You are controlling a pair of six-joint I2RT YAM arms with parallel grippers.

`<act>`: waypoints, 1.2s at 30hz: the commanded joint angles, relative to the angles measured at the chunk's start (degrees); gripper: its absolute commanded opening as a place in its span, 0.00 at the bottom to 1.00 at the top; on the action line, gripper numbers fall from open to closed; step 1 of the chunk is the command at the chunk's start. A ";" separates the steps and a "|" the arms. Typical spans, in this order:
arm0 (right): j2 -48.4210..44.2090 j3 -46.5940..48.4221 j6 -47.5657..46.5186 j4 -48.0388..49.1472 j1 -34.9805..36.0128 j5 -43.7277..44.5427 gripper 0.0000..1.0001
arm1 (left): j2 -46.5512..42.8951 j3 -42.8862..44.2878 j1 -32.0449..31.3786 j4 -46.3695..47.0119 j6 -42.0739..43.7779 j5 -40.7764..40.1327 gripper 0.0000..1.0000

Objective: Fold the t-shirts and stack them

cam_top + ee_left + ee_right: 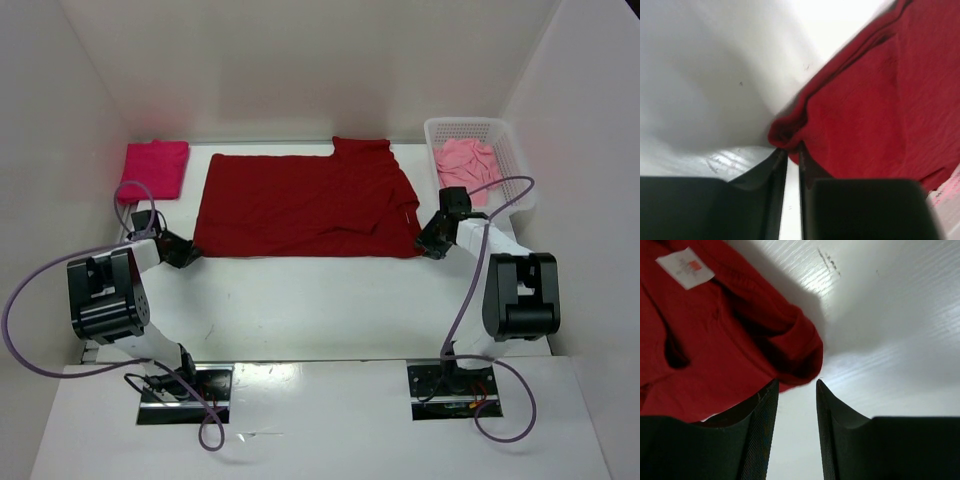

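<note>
The dark red t-shirt (305, 200) lies spread flat across the middle of the table. The magenta-pink t-shirt (155, 168) lies folded at the back left. The salmon-pink t-shirt (466, 165) lies crumpled in the white mesh basket (505, 135). My left gripper (188, 250) is at the red shirt's near-left corner. In the left wrist view its jaws (791, 150) are nearly closed and pinch the bunched corner (785, 132). My right gripper (428, 243) is at the near-right corner. In the right wrist view it (796, 382) is open, with the folded red corner (800, 355) just beyond its fingertips.
White walls close in the table on the left, back and right. The basket stands at the back right, close behind my right arm. A white care label (685, 267) shows on the red shirt. Bare white table (320, 300) lies between the shirt and the arm bases.
</note>
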 commanded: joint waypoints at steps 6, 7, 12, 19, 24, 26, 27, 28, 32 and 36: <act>5.91 -2.36 8.05 9.12 -0.56 2.66 0.40 | 2.32 1.62 0.17 -0.46 1.05 -0.70 0.00; 5.39 -3.07 9.10 9.82 -0.56 4.40 0.36 | 2.32 1.62 0.17 -0.47 1.66 -0.70 0.00; 5.38 -3.60 10.52 11.06 -1.08 4.70 0.07 | 0.05 1.62 0.17 -3.10 2.19 -2.01 0.00; -5.92 -7.99 10.53 3.34 -2.67 4.08 0.02 | -6.46 -1.19 2.01 -9.06 4.48 -3.42 0.00; -12.54 -14.06 9.89 -2.03 -8.65 -4.80 0.02 | -10.49 -4.87 5.18 -13.82 6.50 -1.49 0.00; -15.52 -14.67 11.57 -4.23 -8.03 -6.21 0.03 | -13.48 -6.02 6.24 -16.28 6.50 -1.49 0.00; -16.50 -14.67 12.10 -5.37 -8.03 -6.21 0.04 | -16.72 -6.55 7.11 -18.46 7.11 -1.49 0.00; -17.29 -14.67 12.10 -7.29 -8.03 -6.21 0.07 | -18.23 -6.55 7.12 -19.35 7.12 -2.62 0.05; -22.03 -14.15 12.81 -10.29 -7.33 -7.09 0.38 | -23.69 -5.94 7.12 -21.65 5.89 -0.52 0.46; -27.39 -11.96 12.10 -12.15 -7.33 -7.70 0.54 | -26.06 -3.93 7.12 -23.75 6.76 -0.07 0.75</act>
